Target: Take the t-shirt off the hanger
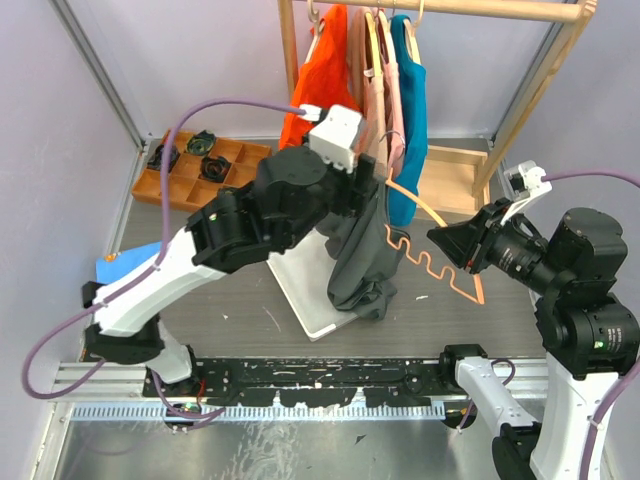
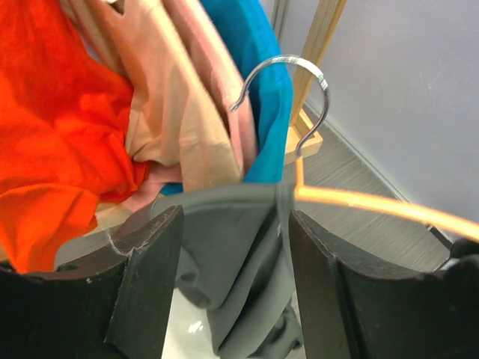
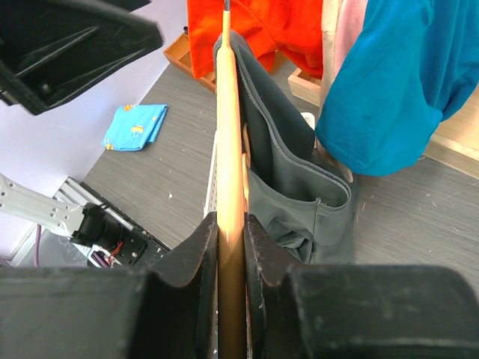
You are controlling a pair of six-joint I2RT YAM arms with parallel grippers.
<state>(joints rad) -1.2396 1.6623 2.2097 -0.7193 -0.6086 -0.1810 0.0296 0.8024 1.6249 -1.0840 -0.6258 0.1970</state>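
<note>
Near the middle of the desk, the grey t-shirt is seen hanging from an orange hanger. Its upper part is draped over the far end of the hanger, and its lower end is bunched on a white board that lies flat on the desk.

The hanger is held off the rail and tilted, its near arm pointing toward the right arm. The right end effector is clamped on that near arm, and the orange bar is pinched tightly between the two fingers. In the right wrist view the shirt is seen gathered along the right side of the bar.

The left end effector is raised at the top of the shirt, close to the hanger's metal hook. Its fingers are spread apart, and a fold of grey fabric lies between them without being pinched.

Behind the shirt, an orange garment, a pink garment and a teal garment are hung on a wooden rail. A wooden compartment tray holding dark items is placed at the far left of the desk. A small blue cloth is laid flat near the left arm.
</note>
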